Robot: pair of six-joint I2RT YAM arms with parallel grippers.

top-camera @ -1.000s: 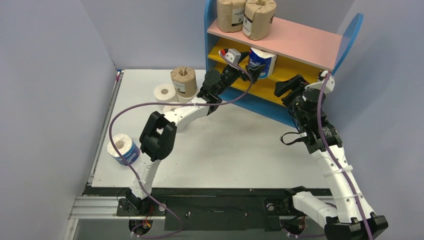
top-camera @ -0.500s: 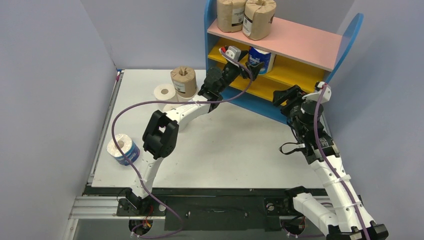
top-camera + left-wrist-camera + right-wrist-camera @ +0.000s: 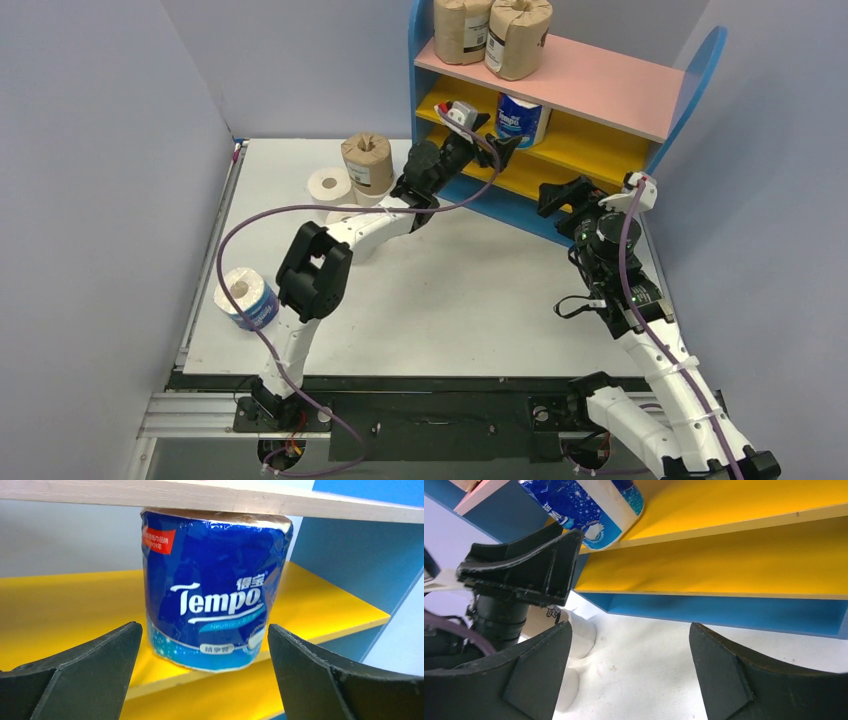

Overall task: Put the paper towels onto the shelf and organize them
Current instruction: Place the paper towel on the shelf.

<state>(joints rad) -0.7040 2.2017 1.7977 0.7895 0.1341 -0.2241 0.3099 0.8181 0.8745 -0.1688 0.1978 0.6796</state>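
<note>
Two grippers, both mine, both spread wide with nothing held. My left gripper (image 3: 495, 138) sits at the front of the shelf's (image 3: 700, 70) upper yellow board (image 3: 60, 605). Its fingers flank a Tempo roll (image 3: 215, 595) without touching it, with a gap on each side. That roll stands upright near the board's front edge, its top right up under the pink top board (image 3: 590, 85); I cannot tell whether any room is left above it. To its right the yellow board runs bare to the blue side panel.

My right gripper (image 3: 566, 195) is held about as high as my left, over bare table (image 3: 470, 290) and apart from the shelf.

Two brown-wrapped rolls (image 3: 515, 40) stand at the pink board's left end, their tops cut off by the frame. On the table, a third brown roll (image 3: 367, 162) and a white roll (image 3: 329, 184) stand near the shelf's left side. A second Tempo roll (image 3: 246, 298) sits close to the table's left edge.

In my right wrist view, pale rounded shapes (image 3: 581, 630) beneath my left arm are too cut off to name. From above, the boards hide most of the lower tiers.
</note>
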